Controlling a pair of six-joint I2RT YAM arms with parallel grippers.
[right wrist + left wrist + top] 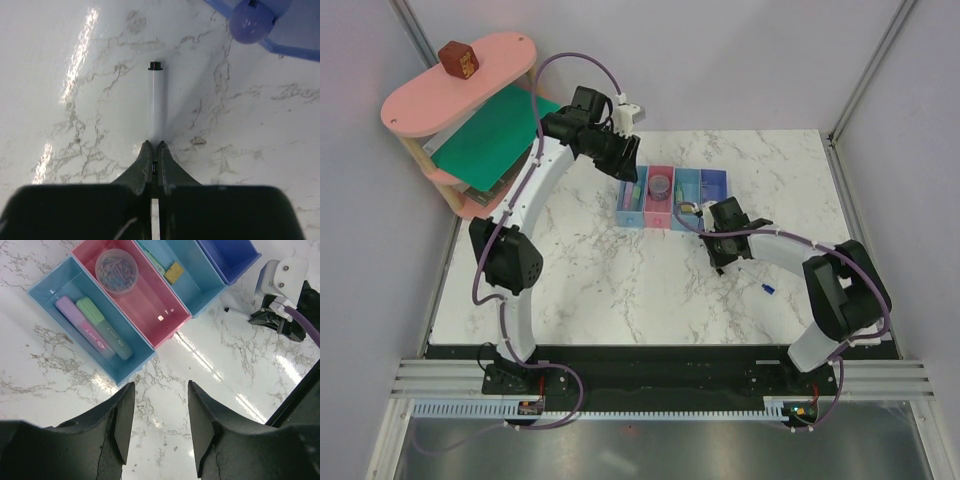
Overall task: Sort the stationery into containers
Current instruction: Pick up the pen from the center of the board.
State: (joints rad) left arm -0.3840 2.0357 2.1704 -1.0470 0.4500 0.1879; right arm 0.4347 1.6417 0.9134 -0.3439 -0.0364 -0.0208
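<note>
Four bins stand in a row: light blue (pixel 47 287) with a lavender (pixel 75 320) and a green highlighter (pixel 102 327), pink (pixel 155 315) with a round tub of clips (pixel 116 271), blue (pixel 200 287) with a yellow piece (pixel 174 272), and dark blue (pixel 230 257). The row also shows in the top view (pixel 672 196). My left gripper (pixel 157 425) is open and empty above the table just in front of the bins (pixel 625 175). My right gripper (pixel 154 146) is shut and empty by a white pen with a black tip (pixel 156 95), low over the table near the dark blue bin (pixel 295 47), and shows in the top view (pixel 712 222).
A small blue-tipped piece (pixel 768 290) lies on the marble to the right. The pink oval shelf (pixel 460 85) at the back left carries a brown block (pixel 458 58) and a green sheet (pixel 490 135). A round bluish shape (pixel 250 22) sits at the dark blue bin's corner.
</note>
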